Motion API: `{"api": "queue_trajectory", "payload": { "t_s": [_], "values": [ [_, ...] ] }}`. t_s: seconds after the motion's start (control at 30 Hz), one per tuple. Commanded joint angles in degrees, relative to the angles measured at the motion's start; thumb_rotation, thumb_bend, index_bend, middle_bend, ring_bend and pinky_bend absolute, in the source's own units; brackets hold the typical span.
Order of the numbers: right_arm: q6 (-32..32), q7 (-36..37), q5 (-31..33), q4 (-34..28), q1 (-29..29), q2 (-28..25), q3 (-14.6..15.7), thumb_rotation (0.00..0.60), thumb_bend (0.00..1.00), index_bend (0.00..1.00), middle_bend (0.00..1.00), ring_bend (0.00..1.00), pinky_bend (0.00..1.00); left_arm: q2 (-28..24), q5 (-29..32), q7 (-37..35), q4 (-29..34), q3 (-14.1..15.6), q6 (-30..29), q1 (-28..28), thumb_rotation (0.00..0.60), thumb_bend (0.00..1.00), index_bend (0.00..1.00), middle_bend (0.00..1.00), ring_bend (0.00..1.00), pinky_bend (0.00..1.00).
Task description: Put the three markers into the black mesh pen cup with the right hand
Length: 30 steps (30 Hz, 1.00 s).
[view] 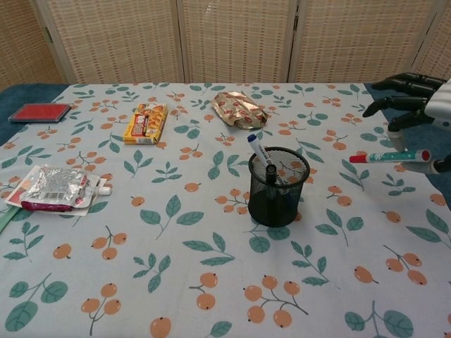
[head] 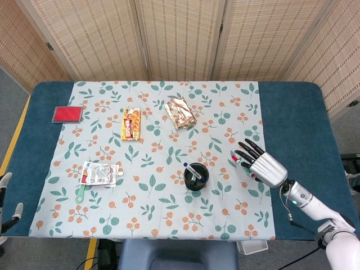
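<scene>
The black mesh pen cup [head: 196, 175] [view: 278, 186] stands upright on the floral cloth, right of centre. Two markers stick out of it, one blue-capped [view: 257, 150] and one black-capped [view: 270, 171]. My right hand [head: 264, 166] [view: 423, 98] hovers above the table to the right of the cup. It holds a third marker [view: 391, 156] [head: 238, 162] roughly level, with the red cap pointing toward the cup and the other fingers spread above it. Only a sliver of my left hand [head: 5, 202] shows, low at the table's left edge, and its pose is unclear.
A yellow snack box [head: 130, 124], a gold foil packet [head: 181, 112] and a red flat case [head: 67, 114] lie at the back. A white pouch [head: 99, 173] and a green item [head: 80, 194] sit front left. Folding screens stand behind the table.
</scene>
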<state>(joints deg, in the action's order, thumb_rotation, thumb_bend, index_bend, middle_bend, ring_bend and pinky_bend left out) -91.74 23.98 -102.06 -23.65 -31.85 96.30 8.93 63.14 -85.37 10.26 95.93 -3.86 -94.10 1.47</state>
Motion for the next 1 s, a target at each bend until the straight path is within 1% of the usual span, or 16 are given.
{"api": "queue_trajectory", "payload": {
  "t_s": [0.03, 0.07, 0.1, 0.17, 0.27, 0.4, 0.53, 0.67, 0.83, 0.9, 1.0],
  "values": [
    [-1.6, 3.3, 3.2, -22.2, -2.4, -7.5, -4.8, 0.600, 0.25, 0.73, 0.21, 0.00, 0.00, -0.3, 0.0, -0.4, 0.1, -0.1, -0.4, 0.2, 0.600, 0.40, 0.00, 0.16, 0.06, 0.26],
    [-0.8, 3.2, 3.9, -27.4, -2.8, -8.9, -5.4, 0.600, 0.25, 0.73, 0.21, 0.00, 0.00, -0.3, 0.1, -0.5, 0.1, -0.2, -0.5, 0.2, 0.600, 0.40, 0.00, 0.16, 0.06, 0.26],
    [0.5, 2.4, 4.8, -34.1, -3.3, -10.7, -6.4, 0.600, 0.25, 0.73, 0.21, 0.00, 0.00, -0.4, 0.2, -0.7, 0.1, -0.3, -0.6, 0.3, 0.600, 0.40, 0.00, 0.16, 0.06, 0.26],
    [3.4, 0.4, 6.3, -44.6, -4.3, -13.7, -7.9, 0.600, 0.25, 0.73, 0.21, 0.00, 0.00, -0.6, 0.2, -1.3, 0.1, -0.3, -0.6, 0.3, 0.600, 0.40, 0.00, 0.16, 0.06, 0.26],
    [6.9, -2.7, 8.6, -56.3, -5.1, -17.0, -9.8, 0.600, 0.26, 0.73, 0.21, 0.00, 0.00, -0.9, 0.3, -1.9, -0.1, -0.4, -0.6, 0.4, 0.600, 0.40, 0.00, 0.16, 0.06, 0.26],
    [9.9, -6.1, 10.4, -66.0, -5.3, -19.5, -11.1, 0.600, 0.26, 0.73, 0.22, 0.00, 0.00, -1.1, 0.6, -2.5, -0.2, -0.5, -0.5, 0.4, 0.600, 0.40, 0.00, 0.16, 0.06, 0.26],
    [10.5, -10.0, 10.7, -71.4, -4.5, -21.4, -11.7, 0.600, 0.26, 0.73, 0.22, 0.00, 0.00, -1.3, 0.7, -2.8, -0.3, -0.6, -0.4, 0.4, 0.600, 0.40, 0.00, 0.16, 0.06, 0.26],
    [12.2, -12.5, 12.3, -75.5, -3.1, -23.8, -11.3, 0.600, 0.26, 0.73, 0.22, 0.00, 0.00, -1.2, 1.0, -2.9, -0.4, -0.6, 0.2, 0.2, 0.600, 0.40, 0.00, 0.16, 0.06, 0.26],
    [19.5, -14.3, 20.0, -82.9, -2.5, -28.5, -10.8, 0.600, 0.26, 0.73, 0.21, 0.00, 0.00, -1.0, 1.0, -2.6, -0.4, -0.5, 0.8, -0.1, 0.600, 0.40, 0.00, 0.16, 0.06, 0.26],
    [22.7, -14.8, 23.2, -85.3, -3.0, -29.9, -11.4, 0.600, 0.26, 0.73, 0.21, 0.00, 0.00, -1.0, 1.1, -2.4, -0.4, -0.5, 1.0, -0.2, 0.600, 0.40, 0.00, 0.16, 0.06, 0.26],
    [25.8, -14.9, 26.4, -86.8, -3.8, -30.1, -12.6, 0.600, 0.26, 0.73, 0.21, 0.00, 0.00, -0.9, 0.9, -2.3, -0.3, -0.4, 0.8, -0.1, 0.600, 0.40, 0.00, 0.16, 0.06, 0.26]
  ]
}}
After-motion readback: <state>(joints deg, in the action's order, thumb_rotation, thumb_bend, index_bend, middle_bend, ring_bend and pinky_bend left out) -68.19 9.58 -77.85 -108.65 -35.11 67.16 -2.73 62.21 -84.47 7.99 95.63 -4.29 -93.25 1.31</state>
